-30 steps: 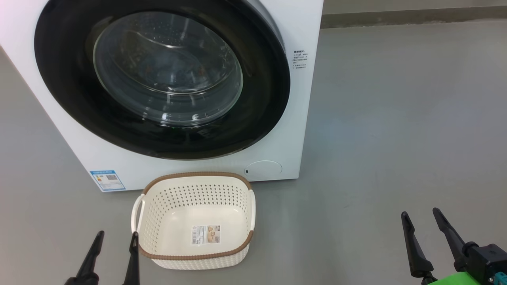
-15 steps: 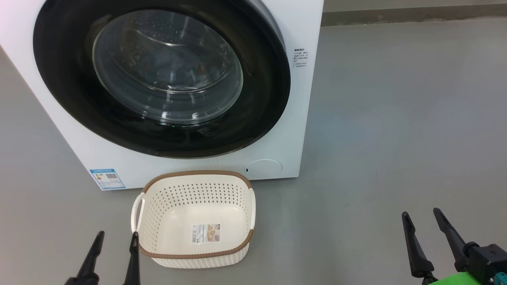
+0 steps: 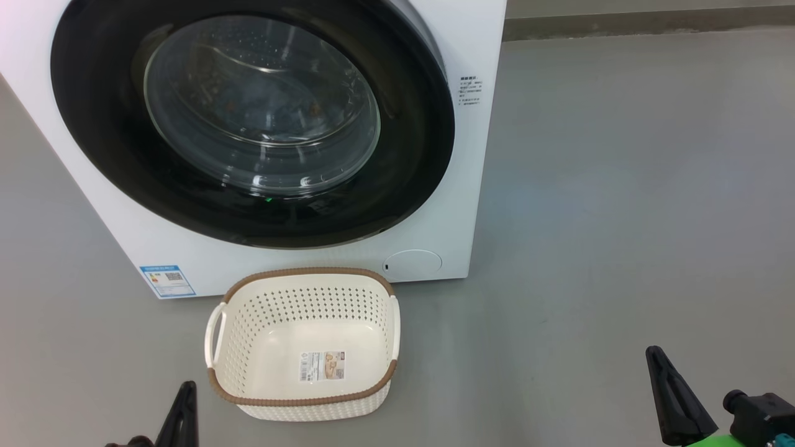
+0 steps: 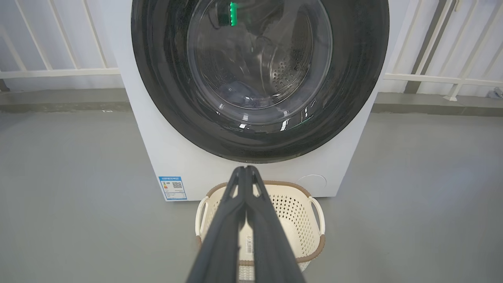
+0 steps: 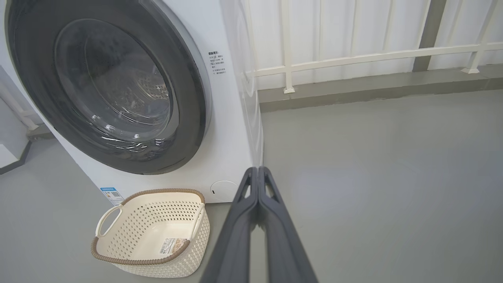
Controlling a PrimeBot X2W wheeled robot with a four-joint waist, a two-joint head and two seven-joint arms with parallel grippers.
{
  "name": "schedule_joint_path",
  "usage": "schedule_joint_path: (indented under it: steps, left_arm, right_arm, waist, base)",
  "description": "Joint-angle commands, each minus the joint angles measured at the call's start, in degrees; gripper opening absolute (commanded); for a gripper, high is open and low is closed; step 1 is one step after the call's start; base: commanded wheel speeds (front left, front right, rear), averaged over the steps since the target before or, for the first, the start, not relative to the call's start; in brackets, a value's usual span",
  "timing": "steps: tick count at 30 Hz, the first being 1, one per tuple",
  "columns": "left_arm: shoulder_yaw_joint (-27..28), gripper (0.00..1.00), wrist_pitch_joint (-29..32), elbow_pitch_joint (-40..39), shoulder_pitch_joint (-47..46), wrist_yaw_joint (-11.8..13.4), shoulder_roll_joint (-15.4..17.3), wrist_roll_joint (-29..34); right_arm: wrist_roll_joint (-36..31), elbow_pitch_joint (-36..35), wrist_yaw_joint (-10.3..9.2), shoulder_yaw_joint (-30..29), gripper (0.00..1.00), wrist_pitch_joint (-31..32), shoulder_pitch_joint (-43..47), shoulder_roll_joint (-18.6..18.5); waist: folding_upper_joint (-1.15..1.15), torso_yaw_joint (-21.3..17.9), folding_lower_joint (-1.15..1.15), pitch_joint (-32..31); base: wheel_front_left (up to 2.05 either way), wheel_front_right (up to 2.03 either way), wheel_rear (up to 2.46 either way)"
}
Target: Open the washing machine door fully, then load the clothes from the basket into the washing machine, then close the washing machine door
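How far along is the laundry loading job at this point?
Done: the basket is empty, with just its label sticker inside. What looks like the clothes shows through the glass of the washing machine door, which sits shut against the washing machine. In hand: nothing; the left gripper and right gripper are shut, empty and touch nothing. Left: nothing visible.

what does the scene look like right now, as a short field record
washing machine door: shut
basket: on the floor before the washing machine, empty but for a label sticker
clothes: none in the basket; bluish fabric seems to lie behind the door glass
left gripper: shut, empty
right gripper: shut, empty
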Motion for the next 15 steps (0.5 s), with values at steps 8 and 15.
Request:
schedule_joint_path:
  steps: [8, 15]
  left_arm:
    - [1.5, 0.0, 1.1, -0.4, -2.2, -0.9, 0.4, -5.9]
    - [2.2, 0.0, 2.2, 0.2, -2.9, -1.3, 0.2, -10.6]
  right_arm:
    - [6.8, 0.1, 0.01, 0.3, 0.0, 0.7, -2.1, -0.7]
    - [11.6, 1.1, 0.01, 0.4, 0.0, 1.3, -3.0, -0.9]
  waist:
    - [0.0, -0.2, -0.01, 0.1]
    - [0.0, -0.3, -0.02, 0.2]
  base:
    - [0.0, 0.0, 0.0]
    - [0.0, 0.0, 0.0]
